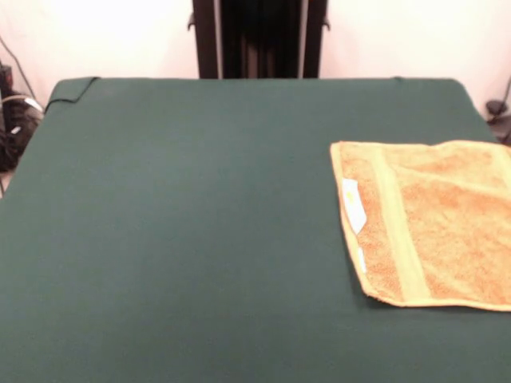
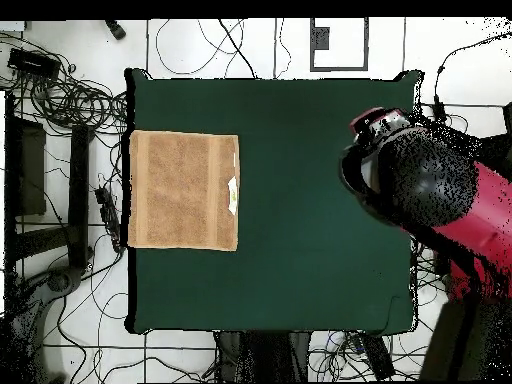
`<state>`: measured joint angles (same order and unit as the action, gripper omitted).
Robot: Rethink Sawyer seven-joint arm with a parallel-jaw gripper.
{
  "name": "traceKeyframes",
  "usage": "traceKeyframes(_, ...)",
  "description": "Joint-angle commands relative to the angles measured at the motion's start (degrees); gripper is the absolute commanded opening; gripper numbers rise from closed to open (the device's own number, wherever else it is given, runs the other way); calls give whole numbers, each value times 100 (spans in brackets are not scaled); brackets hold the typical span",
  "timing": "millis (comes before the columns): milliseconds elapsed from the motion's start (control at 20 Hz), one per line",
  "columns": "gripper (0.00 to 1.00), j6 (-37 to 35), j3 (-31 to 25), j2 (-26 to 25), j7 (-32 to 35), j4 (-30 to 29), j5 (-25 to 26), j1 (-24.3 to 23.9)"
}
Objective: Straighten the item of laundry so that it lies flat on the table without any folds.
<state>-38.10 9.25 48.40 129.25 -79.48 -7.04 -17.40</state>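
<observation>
So the small orange-tan terry towel is spread out as one clean rectangle, right up against one short edge of the big table covered in dark green cloth, about midway along that edge. I can't spot any folds or bunched corners, and all four of its edges look straight, so I'd call the flattening basically done. The paler woven band and the little white label sit on the side of the towel facing the middle of the table.

The red and black arm hangs over the opposite edge, well apart from the towel, still moving there. Its gripper is visible from the overhead camera only, its jaws open wide.
</observation>
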Motion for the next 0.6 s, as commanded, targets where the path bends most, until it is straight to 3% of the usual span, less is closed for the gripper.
traceKeyframes(50, 100, -752, -1270, 131, -2061, -879, 495, -248)
traceKeyframes(300, 100, -393, -1688, 76, -2066, -1126, 533, -551)
traceKeyframes(600, 100, -403, -1801, 97, -1889, -1045, 805, -632)
